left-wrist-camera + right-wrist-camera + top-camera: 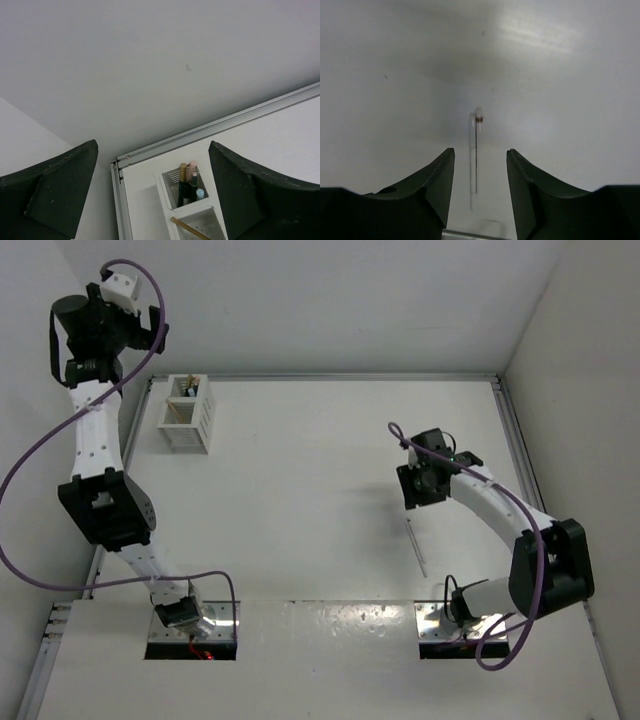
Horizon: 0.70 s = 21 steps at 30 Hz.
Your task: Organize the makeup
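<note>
- The thin clear stick (415, 547) lies on the table (300, 540) just beyond the right arm's base, well apart from the rest of the makeup; its long axis runs near-to-far, a little aslant
- The right gripper (480, 167) sits right over it, fingers partly apart with the stick between them and bare table showing on both sides: nothing is grasped yet. The jaws stand across the stick's length, so a squeeze should catch it, though so thin a thing may roll or slip
- This arm is by far the nearer one
- At the far left the white slatted box (188, 415) holds the other sticks (187, 182) upright in its farther compartment, with one tan stick (189, 228) in the nearer
- The left gripper (152, 170) hangs high above that box, spread wide and empty
</note>
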Motion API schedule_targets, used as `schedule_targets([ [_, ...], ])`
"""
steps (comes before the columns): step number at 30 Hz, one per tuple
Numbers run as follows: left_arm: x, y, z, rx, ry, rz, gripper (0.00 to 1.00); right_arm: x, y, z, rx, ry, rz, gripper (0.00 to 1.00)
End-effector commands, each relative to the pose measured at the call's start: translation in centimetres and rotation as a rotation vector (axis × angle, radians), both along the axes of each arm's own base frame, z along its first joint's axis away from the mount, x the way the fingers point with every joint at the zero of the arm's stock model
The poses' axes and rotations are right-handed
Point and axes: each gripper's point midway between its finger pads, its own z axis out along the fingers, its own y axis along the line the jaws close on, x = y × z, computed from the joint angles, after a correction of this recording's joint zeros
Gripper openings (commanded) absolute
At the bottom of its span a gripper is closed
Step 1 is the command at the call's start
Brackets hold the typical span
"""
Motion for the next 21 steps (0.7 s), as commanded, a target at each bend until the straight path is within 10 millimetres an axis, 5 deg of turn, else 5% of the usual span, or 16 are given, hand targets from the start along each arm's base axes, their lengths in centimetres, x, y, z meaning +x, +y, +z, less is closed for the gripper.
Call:
schedule_targets([
  [1,-3.7,-2.2,0.7,-0.034,0.093,-0.089,0.99,-3.8,0.4,-2.6,0.039,0.149,-0.017,0.46],
  [11,-7.7,-3.5,-4.5,-0.016,0.370,-0.007,0.80,-6.0,-0.7,-5.7,0.019,0.274,-0.073,0.31],
  [21,-9.1,-6.9,-7.1,-0.081,0.503,-0.034,0.79,-5.8,-0.7,-7.1,0.009,0.313,-0.089,0.24],
])
